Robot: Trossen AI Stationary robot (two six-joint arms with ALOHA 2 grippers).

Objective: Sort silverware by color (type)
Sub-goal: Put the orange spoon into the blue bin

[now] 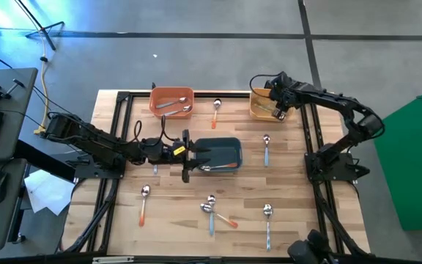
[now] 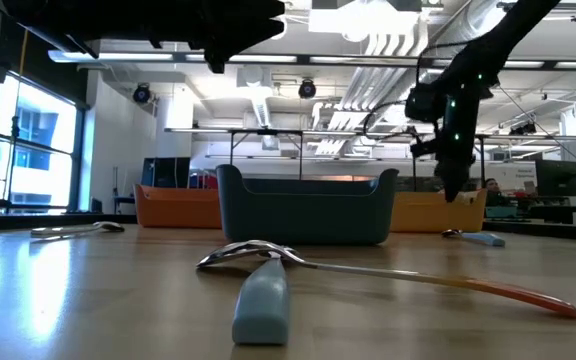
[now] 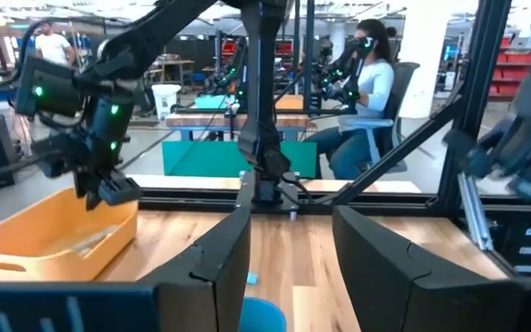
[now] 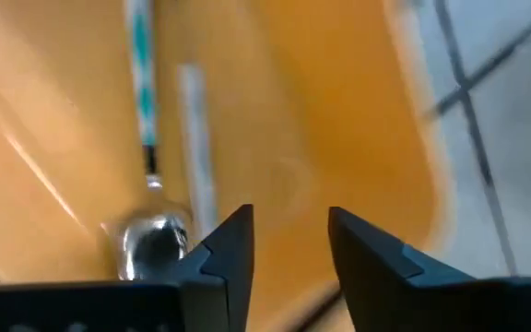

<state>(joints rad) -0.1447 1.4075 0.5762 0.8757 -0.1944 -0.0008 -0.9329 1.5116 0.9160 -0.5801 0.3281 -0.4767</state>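
Several spoons lie flat on the wooden table in the high view: orange-handled ones (image 1: 216, 111) (image 1: 143, 204) (image 1: 226, 218) and light-blue-handled ones (image 1: 267, 151) (image 1: 211, 218) (image 1: 267, 222). The orange bin (image 1: 168, 94) holds spoons (image 1: 173, 106). One spoon (image 1: 220, 166) lies in the dark blue bin (image 1: 229, 143). My left gripper (image 1: 200, 156) (image 3: 289, 249) is open, level above that bin's left end. My right gripper (image 1: 278, 108) (image 4: 289, 240) is open, pointing down into the yellow bin (image 1: 258, 110), just above a spoon (image 4: 153, 242) on its floor.
The three bins stand on the far half of the table between black frame rails (image 1: 310, 139). In the low view a blue-handled spoon (image 2: 261, 300) and an orange-handled spoon (image 2: 398, 275) cross at the near edge. People sit at desks beyond the table (image 3: 371, 83).
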